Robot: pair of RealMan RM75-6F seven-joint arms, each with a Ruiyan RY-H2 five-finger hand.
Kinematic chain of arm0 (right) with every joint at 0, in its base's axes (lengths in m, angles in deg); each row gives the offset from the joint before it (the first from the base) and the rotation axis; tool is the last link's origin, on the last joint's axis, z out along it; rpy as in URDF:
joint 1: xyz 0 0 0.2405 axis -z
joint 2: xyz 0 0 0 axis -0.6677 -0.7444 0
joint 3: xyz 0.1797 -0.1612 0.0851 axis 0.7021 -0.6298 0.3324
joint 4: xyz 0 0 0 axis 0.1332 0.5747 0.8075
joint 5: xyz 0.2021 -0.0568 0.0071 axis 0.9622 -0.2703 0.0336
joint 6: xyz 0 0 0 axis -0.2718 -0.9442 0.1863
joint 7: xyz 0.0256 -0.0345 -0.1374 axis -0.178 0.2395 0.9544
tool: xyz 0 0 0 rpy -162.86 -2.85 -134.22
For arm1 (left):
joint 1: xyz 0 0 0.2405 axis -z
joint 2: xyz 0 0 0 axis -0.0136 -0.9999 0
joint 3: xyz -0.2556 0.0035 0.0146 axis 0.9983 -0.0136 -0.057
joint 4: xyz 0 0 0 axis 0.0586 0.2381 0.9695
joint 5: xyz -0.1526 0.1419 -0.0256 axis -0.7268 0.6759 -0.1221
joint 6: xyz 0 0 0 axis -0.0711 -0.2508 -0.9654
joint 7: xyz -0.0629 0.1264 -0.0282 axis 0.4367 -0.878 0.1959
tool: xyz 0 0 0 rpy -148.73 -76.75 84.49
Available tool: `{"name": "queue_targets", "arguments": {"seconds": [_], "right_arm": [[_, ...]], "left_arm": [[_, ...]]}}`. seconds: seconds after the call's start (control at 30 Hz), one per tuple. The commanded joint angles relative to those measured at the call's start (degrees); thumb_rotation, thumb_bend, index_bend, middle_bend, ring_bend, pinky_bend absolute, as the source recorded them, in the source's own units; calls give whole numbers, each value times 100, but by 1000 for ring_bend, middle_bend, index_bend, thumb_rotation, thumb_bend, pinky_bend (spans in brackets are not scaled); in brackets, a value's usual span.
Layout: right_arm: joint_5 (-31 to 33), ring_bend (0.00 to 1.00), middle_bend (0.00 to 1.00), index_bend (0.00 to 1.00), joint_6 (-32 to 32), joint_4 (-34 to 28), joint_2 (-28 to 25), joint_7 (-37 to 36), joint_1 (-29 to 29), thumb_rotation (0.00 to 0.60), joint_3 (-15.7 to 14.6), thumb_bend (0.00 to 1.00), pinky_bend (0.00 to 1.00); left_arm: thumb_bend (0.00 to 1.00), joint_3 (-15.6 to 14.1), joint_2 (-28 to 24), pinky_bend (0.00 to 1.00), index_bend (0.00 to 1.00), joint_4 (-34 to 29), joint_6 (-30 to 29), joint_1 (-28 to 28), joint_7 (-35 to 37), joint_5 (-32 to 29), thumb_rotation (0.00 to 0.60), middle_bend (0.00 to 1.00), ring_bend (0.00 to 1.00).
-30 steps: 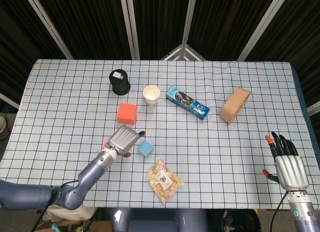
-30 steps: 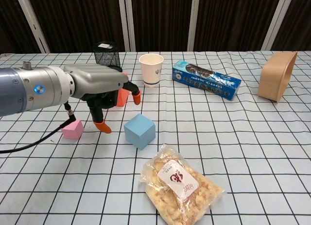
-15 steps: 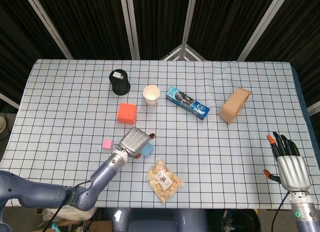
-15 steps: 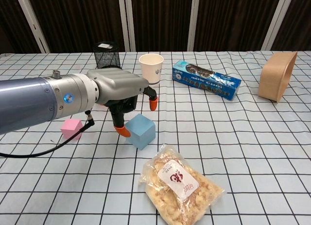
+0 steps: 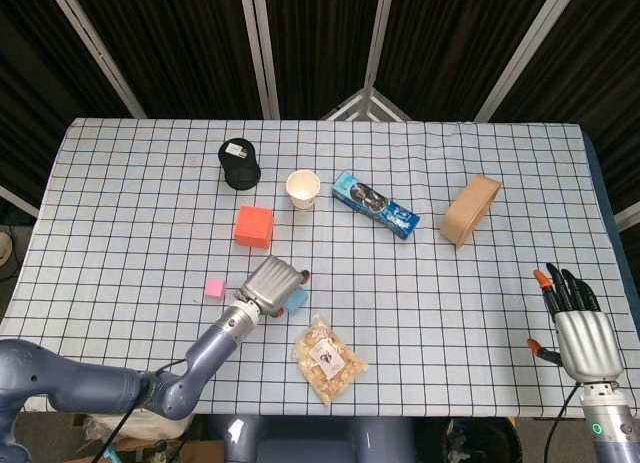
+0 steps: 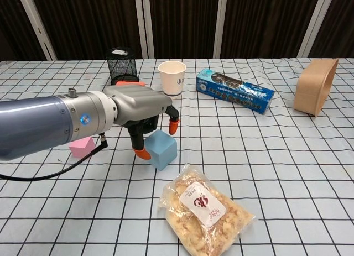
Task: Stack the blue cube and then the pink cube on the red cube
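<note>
The blue cube (image 6: 164,150) sits on the checked cloth near the front middle; in the head view only its edge (image 5: 297,300) shows past my left hand (image 5: 272,283). That hand (image 6: 141,109) hovers over the cube with fingers apart, the thumb tip (image 6: 141,152) at its left face and another fingertip (image 6: 173,126) behind it. No grip shows. The pink cube (image 5: 214,288) lies to the left (image 6: 82,147). The red cube (image 5: 254,226) stands further back, mostly hidden by the hand in the chest view. My right hand (image 5: 577,323) rests open at the table's front right.
A black mesh cup (image 5: 240,164), a paper cup (image 5: 302,189), a blue biscuit box (image 5: 375,205) and a tan container (image 5: 470,210) stand along the back. A snack bag (image 5: 327,359) lies just in front of the blue cube.
My left hand has moved right from beside the pink cube and has come down over the blue cube. The cubes and my right hand have stayed put.
</note>
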Motion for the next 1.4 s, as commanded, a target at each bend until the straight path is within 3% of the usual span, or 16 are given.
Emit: {"name": "queue_targets", "arguments": {"seconds": [0.03,1.4], "right_arm": [[11,0,0,0,9,2,-2,-3,-2,600,3,108,127],[11,0,0,0,93,-26,-12,-18,-34,600,-20,108,127]], "left_arm": [[208,-8,32,673,362,29,18,21,28,20,600,900,689],[256,-82,19,673,405,108,-67,94,66,90,600,898,688]]}}
